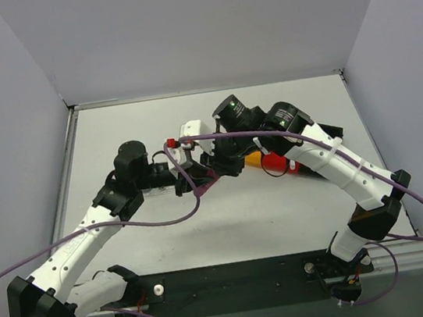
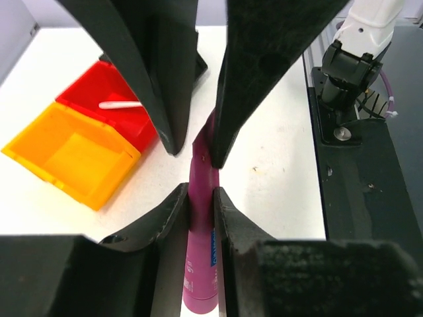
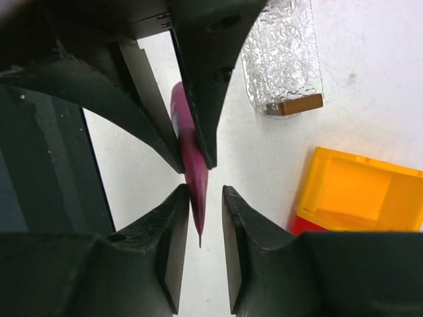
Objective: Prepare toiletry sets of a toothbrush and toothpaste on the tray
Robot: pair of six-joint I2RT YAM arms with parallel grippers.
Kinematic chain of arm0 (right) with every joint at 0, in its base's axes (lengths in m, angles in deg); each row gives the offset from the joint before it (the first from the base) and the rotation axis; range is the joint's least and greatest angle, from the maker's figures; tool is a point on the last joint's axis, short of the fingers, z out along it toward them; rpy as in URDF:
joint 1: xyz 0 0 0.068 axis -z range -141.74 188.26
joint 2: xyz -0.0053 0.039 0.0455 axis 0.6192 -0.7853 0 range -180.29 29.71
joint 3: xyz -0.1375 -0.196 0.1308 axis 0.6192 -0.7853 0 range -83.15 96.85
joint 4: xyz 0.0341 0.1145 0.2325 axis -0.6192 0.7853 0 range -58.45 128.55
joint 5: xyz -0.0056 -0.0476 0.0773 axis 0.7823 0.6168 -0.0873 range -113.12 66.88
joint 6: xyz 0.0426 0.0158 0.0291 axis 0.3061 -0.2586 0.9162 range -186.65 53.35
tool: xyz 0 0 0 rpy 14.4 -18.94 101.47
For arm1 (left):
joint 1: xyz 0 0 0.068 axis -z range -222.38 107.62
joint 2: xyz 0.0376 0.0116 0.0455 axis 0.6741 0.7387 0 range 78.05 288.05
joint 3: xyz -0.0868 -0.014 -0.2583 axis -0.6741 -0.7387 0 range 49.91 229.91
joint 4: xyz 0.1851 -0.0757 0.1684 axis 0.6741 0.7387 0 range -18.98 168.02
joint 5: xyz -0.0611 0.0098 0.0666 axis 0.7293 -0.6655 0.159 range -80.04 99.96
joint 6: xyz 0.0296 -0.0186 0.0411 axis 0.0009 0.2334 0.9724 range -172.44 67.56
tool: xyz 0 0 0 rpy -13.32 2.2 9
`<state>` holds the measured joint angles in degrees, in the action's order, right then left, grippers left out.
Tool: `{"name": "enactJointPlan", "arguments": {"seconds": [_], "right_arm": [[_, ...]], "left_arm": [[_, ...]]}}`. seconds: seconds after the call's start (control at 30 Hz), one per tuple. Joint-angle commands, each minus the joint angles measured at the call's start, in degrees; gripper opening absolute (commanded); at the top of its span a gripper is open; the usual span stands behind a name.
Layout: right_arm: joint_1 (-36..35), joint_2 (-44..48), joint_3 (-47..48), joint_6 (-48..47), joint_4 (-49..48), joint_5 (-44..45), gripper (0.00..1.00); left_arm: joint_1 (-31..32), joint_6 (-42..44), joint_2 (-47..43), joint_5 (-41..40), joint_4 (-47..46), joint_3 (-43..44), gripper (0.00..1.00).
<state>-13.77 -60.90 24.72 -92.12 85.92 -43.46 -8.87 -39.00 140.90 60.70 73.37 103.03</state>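
The pink-magenta toothpaste tube [image 2: 201,218] hangs between both grippers above the table. My left gripper [image 2: 200,193] is shut on its body; it also shows in the top view [image 1: 184,173]. My right gripper [image 3: 206,193] meets it from the other side, also in the top view [image 1: 218,164]. Its jaws stand slightly apart around the tube's flat crimped end [image 3: 195,198], which touches one finger only. The white toothbrush [image 2: 121,104] lies in the red bin [image 2: 92,89]. The tray [image 3: 283,59] of clear plastic with a brown wooden end lies beyond. The orange tube is out of view.
An orange bin [image 2: 66,152] stands joined to the red bin; both show in the right wrist view [image 3: 357,191] and under the right arm in the top view [image 1: 274,164]. The right arm's base [image 2: 357,59] and the black mounting rail [image 2: 370,185] lie near the table edge.
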Motion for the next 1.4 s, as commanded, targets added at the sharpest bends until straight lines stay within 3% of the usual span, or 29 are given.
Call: {"name": "enactJointPlan", "arguments": {"seconds": [0.0,0.43,0.57,0.77,1.03,1.37], "right_arm": [[-0.53,-0.45,1.81,-0.02,0.74,4.43,0.28],[3.25,0.87,2.25,3.58,-1.54,4.88,0.35],[6.67,1.83,1.99,5.69,-2.77,0.84,0.36],[14.15,3.85,0.06,10.18,-6.11,-12.78,0.36],[14.59,5.79,-1.79,12.2,-10.42,-24.55,0.42],[13.45,7.02,-6.7,16.33,-21.84,-29.32,0.52]], "left_arm": [[-1.43,-7.27,-2.2,-3.1,-9.53,-4.42,0.0],[-4.51,-21.77,-4.4,-6.45,-29.84,-11.46,0.0],[-5.3,-30.28,-4.23,-5.13,-39.67,-13.04,0.0],[-7.14,-40.05,-3.7,-4.86,-50.14,-13.84,0.0],[-8.64,-53.49,-1.68,-7.41,-60.61,-9.19,0.0],[-11.1,-62.65,0.61,-10.66,-66.51,-6.1,0.0]]}}
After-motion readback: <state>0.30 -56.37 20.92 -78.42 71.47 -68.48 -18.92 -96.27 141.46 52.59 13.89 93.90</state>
